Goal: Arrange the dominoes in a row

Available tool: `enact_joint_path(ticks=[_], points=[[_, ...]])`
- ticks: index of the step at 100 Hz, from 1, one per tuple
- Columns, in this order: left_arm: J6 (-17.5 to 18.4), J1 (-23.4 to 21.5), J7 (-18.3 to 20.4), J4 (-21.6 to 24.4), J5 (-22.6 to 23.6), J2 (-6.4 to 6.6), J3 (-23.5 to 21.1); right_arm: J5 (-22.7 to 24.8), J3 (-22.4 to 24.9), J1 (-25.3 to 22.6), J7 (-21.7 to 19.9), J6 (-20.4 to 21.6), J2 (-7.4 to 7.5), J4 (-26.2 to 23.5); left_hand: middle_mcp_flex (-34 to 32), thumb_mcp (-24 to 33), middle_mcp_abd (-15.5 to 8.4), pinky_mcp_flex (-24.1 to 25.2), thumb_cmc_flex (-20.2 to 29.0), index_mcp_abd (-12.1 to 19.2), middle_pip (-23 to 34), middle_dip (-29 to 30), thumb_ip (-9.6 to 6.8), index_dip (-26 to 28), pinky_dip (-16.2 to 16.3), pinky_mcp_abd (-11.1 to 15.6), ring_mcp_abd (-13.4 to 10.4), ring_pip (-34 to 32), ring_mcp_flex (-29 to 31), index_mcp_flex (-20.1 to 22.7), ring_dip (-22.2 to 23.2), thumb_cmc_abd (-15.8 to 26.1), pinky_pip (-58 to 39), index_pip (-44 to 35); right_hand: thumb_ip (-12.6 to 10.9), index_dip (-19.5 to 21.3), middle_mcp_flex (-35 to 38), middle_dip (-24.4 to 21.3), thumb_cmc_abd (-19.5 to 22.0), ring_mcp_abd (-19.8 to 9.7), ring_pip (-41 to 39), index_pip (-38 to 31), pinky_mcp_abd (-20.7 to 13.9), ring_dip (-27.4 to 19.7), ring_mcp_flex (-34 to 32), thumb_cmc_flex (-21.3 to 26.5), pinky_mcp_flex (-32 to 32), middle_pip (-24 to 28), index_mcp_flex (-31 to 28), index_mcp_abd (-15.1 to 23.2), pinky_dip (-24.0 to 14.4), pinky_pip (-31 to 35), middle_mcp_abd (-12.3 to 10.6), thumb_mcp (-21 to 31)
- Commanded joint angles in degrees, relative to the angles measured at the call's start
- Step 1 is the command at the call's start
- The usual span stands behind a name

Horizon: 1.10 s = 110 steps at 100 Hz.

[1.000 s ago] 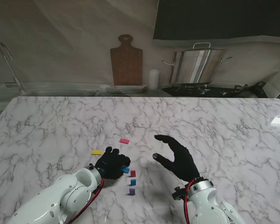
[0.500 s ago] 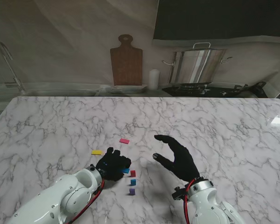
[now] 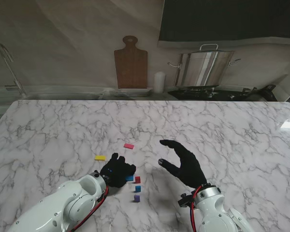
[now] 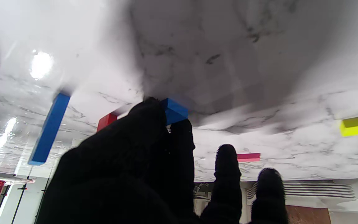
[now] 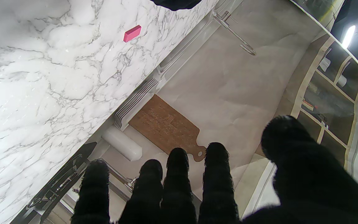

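Observation:
My left hand [image 3: 117, 171] is part open at a blue domino [image 3: 130, 178], with thumb and forefinger just over the marble table [image 3: 222, 125]. The left wrist view shows that blue domino [image 4: 174, 111] at the fingertips [image 4: 149, 107]. Right beside it stand a red domino [image 3: 137, 180], a second blue domino [image 3: 137, 188] and a purple domino [image 3: 137, 198], lined up toward me. A yellow domino [image 3: 100, 157] and a pink domino [image 3: 129, 146] lie flat farther out. My right hand [image 3: 183, 162] hovers open to the right of the line, fingers spread, holding nothing.
A wooden cutting board [image 3: 131, 63], a white candle [image 3: 158, 82] and a steel pot [image 3: 205, 67] stand behind the table's far edge. In the right wrist view the pink domino [image 5: 132, 33] lies on the marble, with the cutting board [image 5: 166, 127] beyond.
My left hand has shifted very slightly toward me. The right hand has not moved.

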<state>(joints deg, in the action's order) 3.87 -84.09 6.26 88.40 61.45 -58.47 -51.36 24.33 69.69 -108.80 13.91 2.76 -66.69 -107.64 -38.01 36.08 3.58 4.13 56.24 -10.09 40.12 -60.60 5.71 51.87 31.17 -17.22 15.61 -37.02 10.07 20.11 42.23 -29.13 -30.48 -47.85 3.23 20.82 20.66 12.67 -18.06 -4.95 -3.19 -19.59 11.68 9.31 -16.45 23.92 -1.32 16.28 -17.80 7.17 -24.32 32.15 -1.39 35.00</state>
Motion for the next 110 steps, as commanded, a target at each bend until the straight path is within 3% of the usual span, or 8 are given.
enact_joint_path(ticks=[1, 34, 66, 110], points=[[-0.40, -0.16, 1.20, -0.51, 0.31, 0.19, 0.36, -0.08, -0.08, -0.15, -0.01, -0.24, -0.09, 0.16, -1.65, -0.53, -0.36, 1.17, 4.80, -1.03, 3.29, -2.64, 0.92, 1.78, -0.82, -1.80, -0.44, -1.96, -0.33, -1.62, 1.74, -4.09, 0.47, -2.25, -1.23, 0.83, -0.44, 0.58, 1.17, -1.51, 0.64, -0.53, -0.27, -0.98, -0.23, 1.41, -0.20, 1.04, 0.63, 0.66, -0.66, 0.71, 0.17, 0.60], [-1.51, -0.15, 0.08, -0.77, 0.83, 0.04, 0.32, -0.10, -0.10, -0.14, -0.04, -0.20, -0.09, 0.20, -0.78, 2.67, -1.28, 1.27, 9.04, 2.07, 7.98, -5.94, 0.85, 5.45, -0.70, -2.07, -0.15, -5.15, -0.60, -1.39, 5.41, -3.74, 1.35, -6.09, -1.24, 0.81, -0.46, 0.58, 1.25, -1.52, 0.62, -0.52, -0.21, -0.97, -0.28, 1.40, -0.18, 1.02, 0.70, 0.68, -0.69, 0.74, 0.08, 0.54], [-2.15, -0.51, -0.26, -0.62, 1.05, -0.05, -0.31, -0.05, -0.10, -0.18, -0.15, -0.17, -0.05, 0.15, 0.59, 1.33, -1.37, 1.45, 8.07, 4.90, 13.25, -8.48, 0.80, 8.89, 0.04, -2.49, 1.01, -8.00, -0.75, 0.23, 8.74, -3.81, 2.27, -12.28, -1.26, 0.80, -0.50, 0.57, 1.15, -1.54, 0.63, -0.51, -0.17, -0.96, -0.26, 1.51, -0.24, 0.96, 0.73, 0.72, -0.75, 0.77, 0.11, 0.56], [-2.52, -0.79, -0.50, -0.50, 0.85, -0.13, -0.58, -0.03, -0.12, -0.17, -0.18, -0.18, -0.04, 0.14, 2.45, 1.57, -1.54, 1.83, 5.61, 5.88, 18.57, -8.56, 0.77, 20.69, 2.13, -2.63, 1.21, -10.15, -1.80, 1.82, 11.93, -4.41, 4.14, -23.23, -1.24, 0.81, -0.51, 0.58, 1.11, -1.49, 0.65, -0.53, -0.20, -0.97, -0.23, 1.50, -0.16, 0.97, 0.71, 0.76, -0.79, 0.80, 0.16, 0.69]])
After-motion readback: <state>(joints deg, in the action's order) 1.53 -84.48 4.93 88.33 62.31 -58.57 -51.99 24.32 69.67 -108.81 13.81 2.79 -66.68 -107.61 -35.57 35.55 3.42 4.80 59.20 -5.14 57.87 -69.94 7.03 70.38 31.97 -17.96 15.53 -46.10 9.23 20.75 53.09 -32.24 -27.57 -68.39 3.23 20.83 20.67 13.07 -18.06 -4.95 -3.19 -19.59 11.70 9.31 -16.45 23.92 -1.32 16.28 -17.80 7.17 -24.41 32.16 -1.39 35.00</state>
